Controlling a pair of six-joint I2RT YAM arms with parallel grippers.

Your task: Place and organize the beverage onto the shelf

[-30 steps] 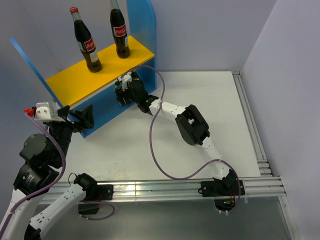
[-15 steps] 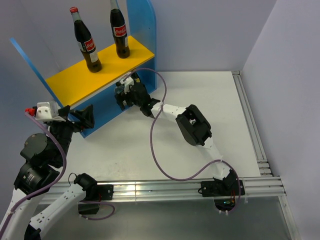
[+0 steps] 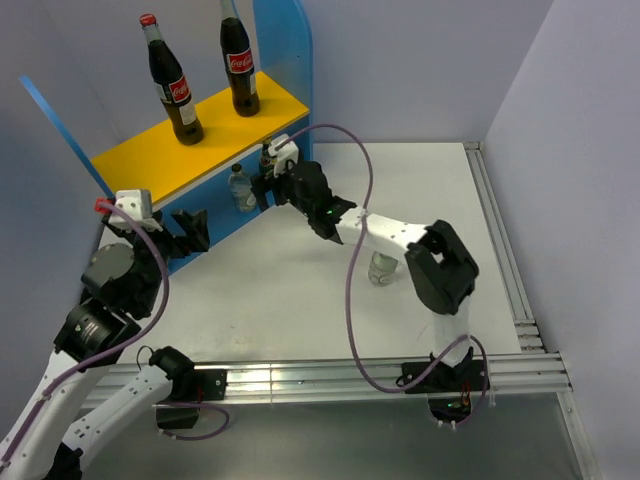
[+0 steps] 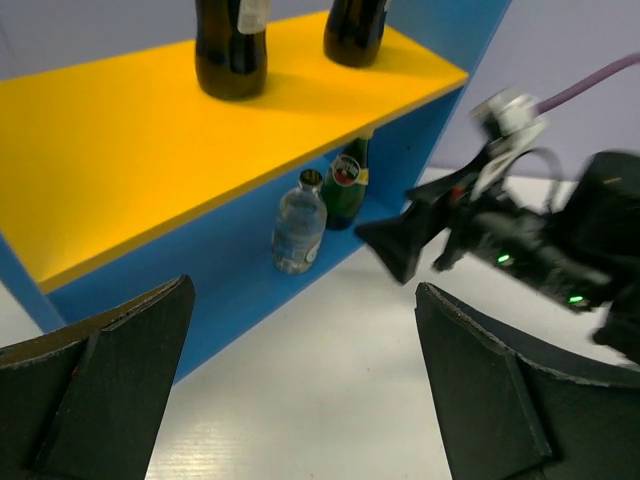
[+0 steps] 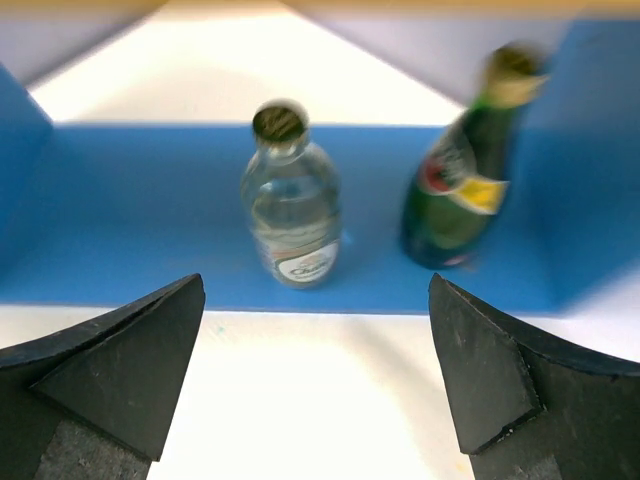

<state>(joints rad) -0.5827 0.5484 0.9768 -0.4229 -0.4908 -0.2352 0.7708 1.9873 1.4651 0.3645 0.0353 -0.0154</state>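
Note:
The shelf point(image 3: 150, 160) has a yellow top board carrying two tall cola bottles point(image 3: 172, 80) point(image 3: 238, 65). On its blue lower level point(image 5: 150, 200) a small clear bottle point(image 5: 292, 205) point(image 3: 241, 190) stands upright beside a dark green bottle point(image 5: 465, 170) point(image 4: 347, 185). My right gripper point(image 3: 262, 188) point(image 5: 315, 380) is open and empty, just in front of those two, well above the white table. A second small clear bottle point(image 3: 381, 268) stands on the table behind the right arm. My left gripper point(image 3: 188, 232) point(image 4: 305, 400) is open and empty near the shelf's front left corner.
The shelf's rounded blue side panel point(image 3: 290, 60) rises at the right end of the yellow board. Light walls close the table at the back and right. Metal rails point(image 3: 500, 260) run along the right and near edges. A purple cable point(image 3: 350, 290) loops off the right arm.
My right gripper opened, left the clear bottle on the lower level and drew back to the right. The left arm shifted right toward the shelf.

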